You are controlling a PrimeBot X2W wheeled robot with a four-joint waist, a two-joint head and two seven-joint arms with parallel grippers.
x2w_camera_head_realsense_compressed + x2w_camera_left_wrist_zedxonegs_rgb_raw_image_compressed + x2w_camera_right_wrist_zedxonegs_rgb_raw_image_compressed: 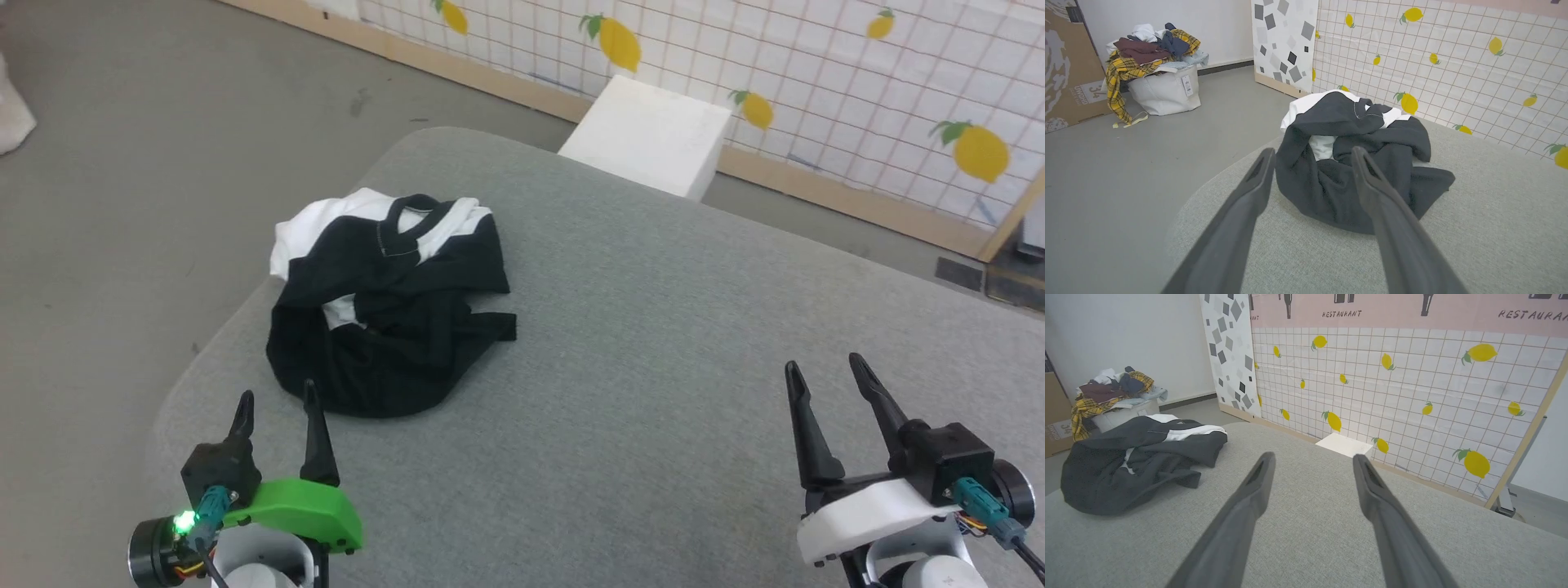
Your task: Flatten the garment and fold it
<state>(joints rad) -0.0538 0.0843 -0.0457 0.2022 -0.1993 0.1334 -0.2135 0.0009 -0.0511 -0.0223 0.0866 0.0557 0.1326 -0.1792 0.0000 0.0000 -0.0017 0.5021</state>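
Operator: Where do my claws stand?

Spotter: Your left claw (277, 392) is spread wide with nothing in it, its tips just short of the garment's (384, 327) near rim and not touching it. Your right claw (823, 363) is equally wide and empty, well off to the garment's right over bare tabletop (653, 367).

Operator: And the garment?

Spotter: It's a crumpled heap, black cloth mostly on top. White shows on its far side and in a small patch at its middle, and the collar is turned away from you. The tabletop's rounded edge runs just beside the garment's left.

Operator: How do I start flattening?

Spotter: I'd judge you want two edges first. Pinch the near black rim with the left claw, low and shallow, so you catch one layer. Bring the right claw across to the flap sticking out on the garment's right. Then draw them apart toward the garment's right, because the heap could slip over the edge on its left.

Operator: What can't you tell?

Spotter: Which fold is sleeve and which is hem, because the lower layers are buried. I can't make out any chest print. Past the garment's far side there's a white block (645, 135), and a basket of clothes (1163, 90) sits on the floor beyond its left.
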